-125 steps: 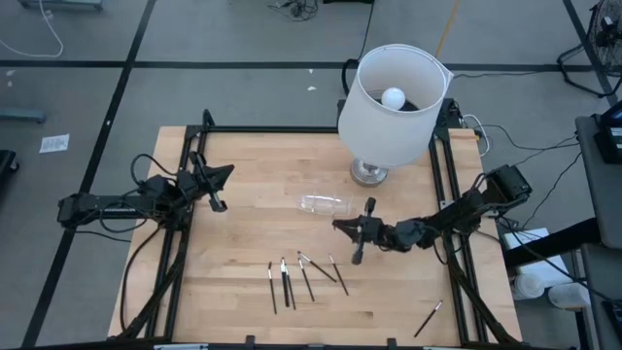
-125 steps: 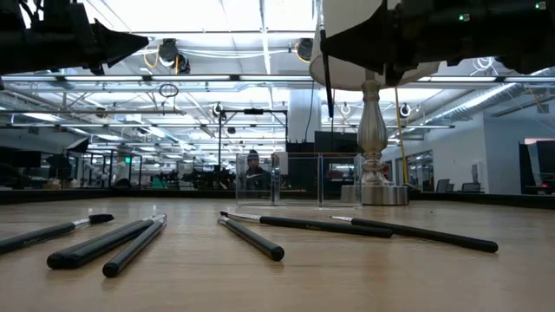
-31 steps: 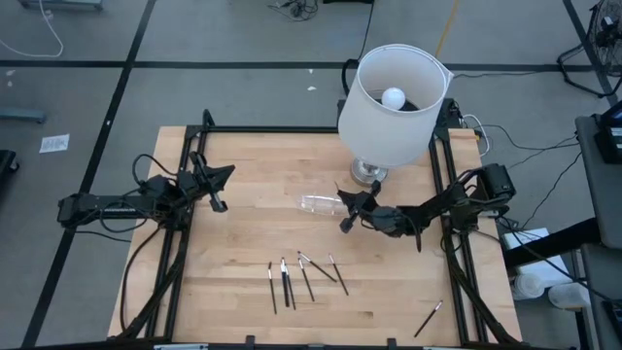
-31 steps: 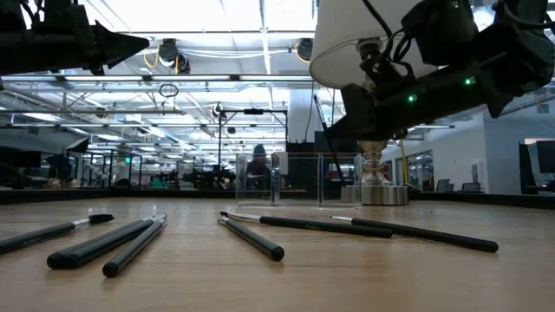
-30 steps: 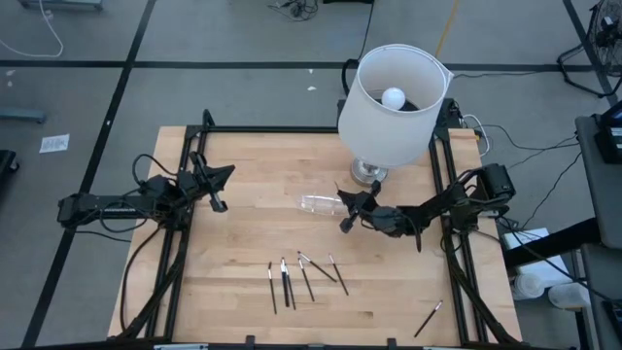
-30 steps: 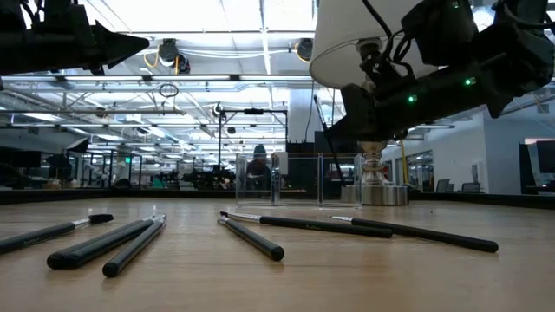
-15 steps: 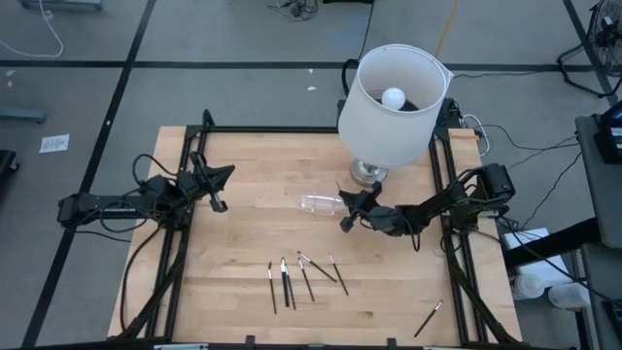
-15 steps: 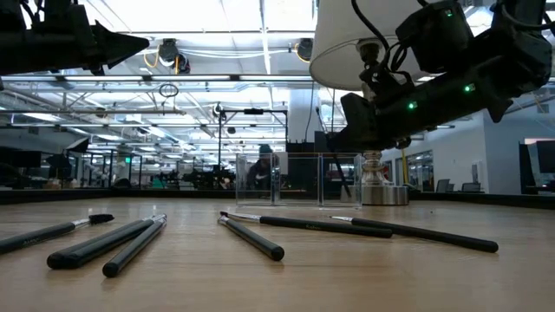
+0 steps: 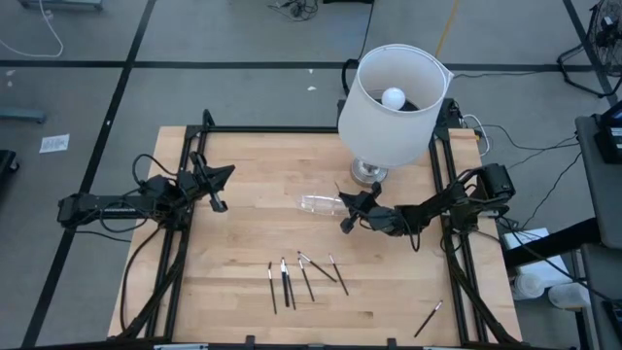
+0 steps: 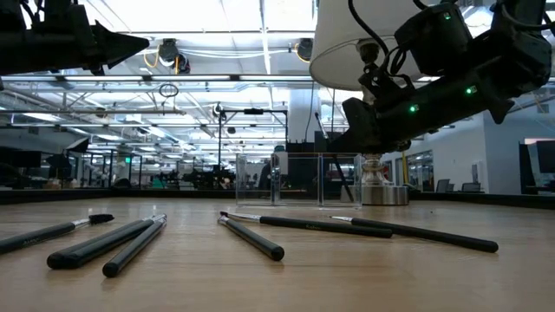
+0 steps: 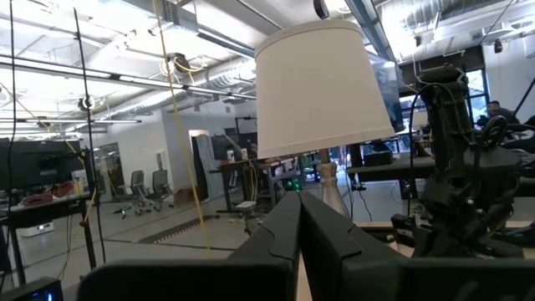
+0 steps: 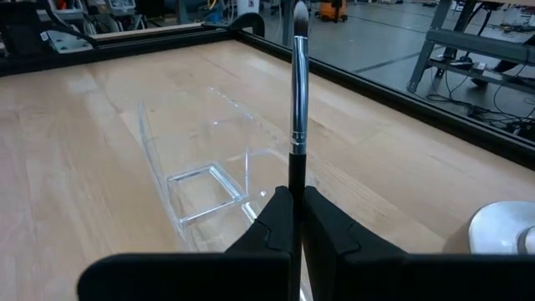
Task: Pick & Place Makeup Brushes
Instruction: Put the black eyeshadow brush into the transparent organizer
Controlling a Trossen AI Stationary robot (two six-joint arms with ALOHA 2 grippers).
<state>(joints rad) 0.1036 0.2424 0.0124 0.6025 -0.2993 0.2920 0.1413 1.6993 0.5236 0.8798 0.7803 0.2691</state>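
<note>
right gripper (image 12: 294,209): clamped on a brush (image 12: 298,92), tip pointing away past the fingers
box (image 12: 209,180): clear, standing on the table just beyond and below right gripper
lamp (image 9: 392,102): close beside right gripper
loose brushes (image 9: 303,275): on table (image 9: 243,243), nearer front edge than right gripper; one more (image 9: 429,318) toward the front right corner
left gripper (image 9: 218,199): fingers together, empty, well apart from brushes

Wooden counter (image 9: 243,243) with a black frame along its edges. Table lamp (image 9: 392,92) stands near the far edge: white shade, bulb (image 9: 393,97) visible inside, silver base (image 9: 368,173) on the wood. Clear plastic container (image 9: 325,204) stands upright mid-counter, just beside the lamp base. Grey floor around the counter, cables (image 9: 515,146) on it, a white paper scrap (image 9: 53,143) off to one side.
</note>
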